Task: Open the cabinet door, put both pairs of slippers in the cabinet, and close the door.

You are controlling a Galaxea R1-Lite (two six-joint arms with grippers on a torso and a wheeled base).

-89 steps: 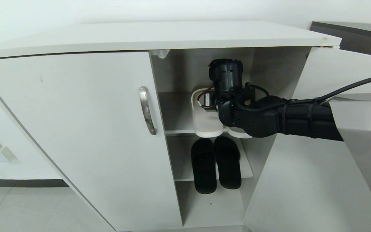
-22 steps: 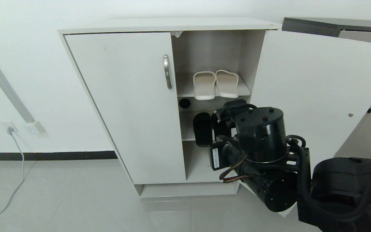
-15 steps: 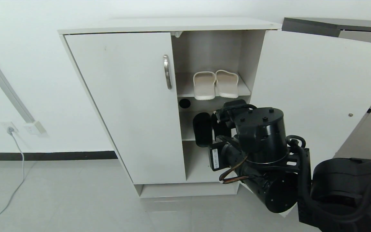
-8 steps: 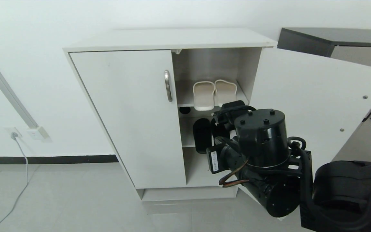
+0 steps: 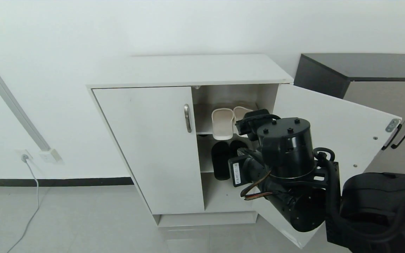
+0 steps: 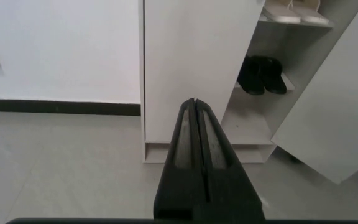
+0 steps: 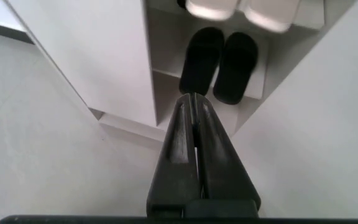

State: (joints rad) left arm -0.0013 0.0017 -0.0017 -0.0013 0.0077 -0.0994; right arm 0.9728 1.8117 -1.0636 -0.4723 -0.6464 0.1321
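Right pincer (image 7: 194,98): fingers pressed together, nothing held, out in front of the cabinet (image 5: 188,72) opening. Left pincer (image 6: 194,102): likewise clenched and empty, above the floor (image 6: 61,168). White slippers (image 5: 222,123) side by side on the upper shelf. Black slippers (image 5: 220,160) on the shelf at 6 o'clock from them. Right door (image 5: 346,123) swung open at 3 o'clock of the opening. Left door (image 5: 146,144) shut at 9 o'clock, handle (image 5: 187,118) on its inner edge. Wall socket (image 5: 23,157) with a cable, low, at 9 o'clock of the cabinet.
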